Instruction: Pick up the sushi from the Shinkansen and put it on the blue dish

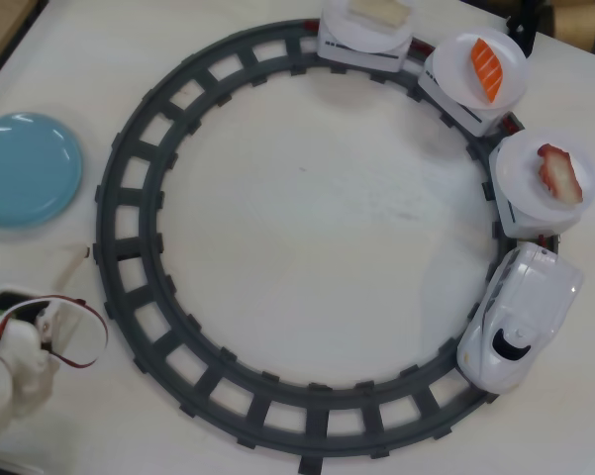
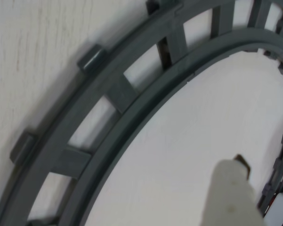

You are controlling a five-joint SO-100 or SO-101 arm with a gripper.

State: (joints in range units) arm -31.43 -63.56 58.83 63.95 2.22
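A: Where's the sushi [image 1: 557,173]?

B: Overhead view, right edge of the frame, on a white plate [image 1: 528,164] on the wagon just behind the Shinkansen [image 1: 520,315]. Its long axis runs roughly top to bottom, slightly tilted.

A: And the tool [image 1: 67,267]?

B: Lower left, across the whole track [image 1: 129,287] from it, so the reach goes right and a little up. Only one pale finger [image 2: 233,195] shows in the wrist view; I cannot tell whether the fingers stand apart or together.

A: The blue dish [image 1: 25,168]?

B: Empty, on the counter [image 1: 307,208] at far left, just above the tool.
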